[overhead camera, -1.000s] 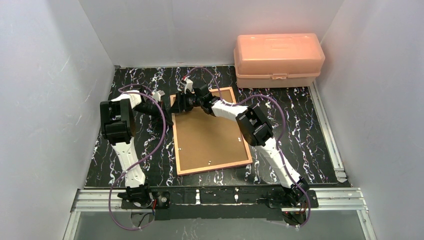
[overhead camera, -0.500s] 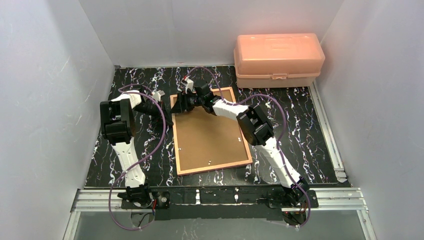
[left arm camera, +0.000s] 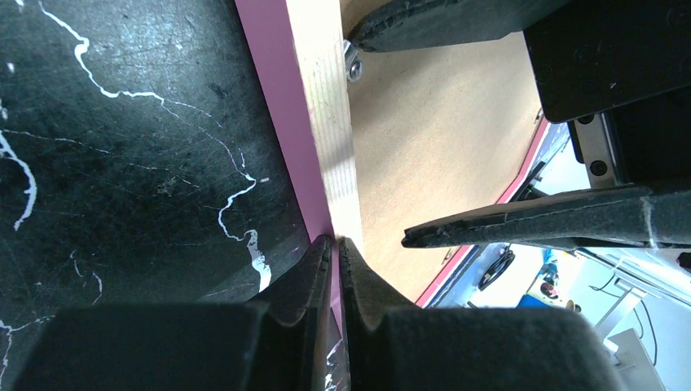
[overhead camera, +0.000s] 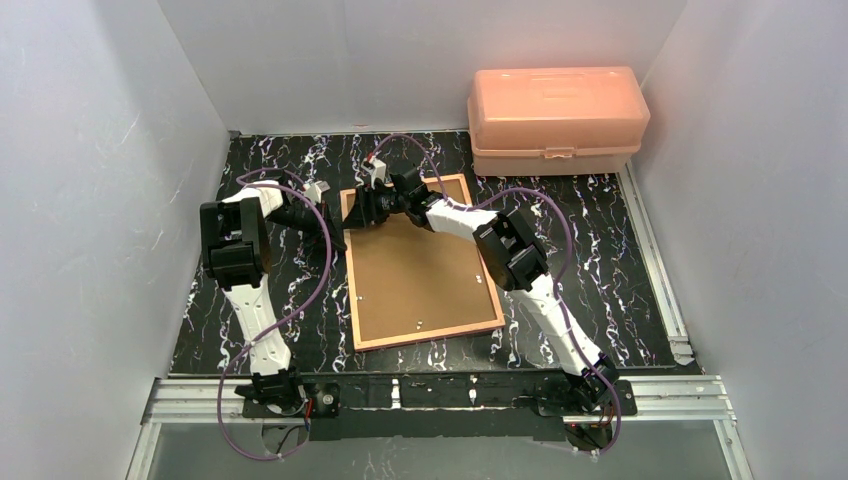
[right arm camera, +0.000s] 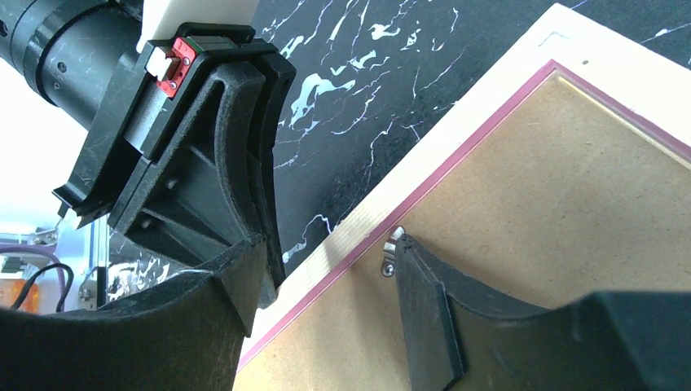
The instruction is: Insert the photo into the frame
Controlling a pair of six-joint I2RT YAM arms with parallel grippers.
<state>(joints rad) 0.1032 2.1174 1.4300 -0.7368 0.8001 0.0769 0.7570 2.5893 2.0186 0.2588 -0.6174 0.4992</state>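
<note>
Only the right arm (overhead camera: pixel 510 250) shifts, and only slightly. Its elbow, over the frame (overhead camera: pixel 425 290)'s right edge, sits a touch farther toward the frame's far side than a second ago. The forearm that runs from there to the frame's far-left corner follows it. The red plug (overhead camera: pixel 372 160) at the wrist creeps a little left, just beyond the frame's far edge.
</note>
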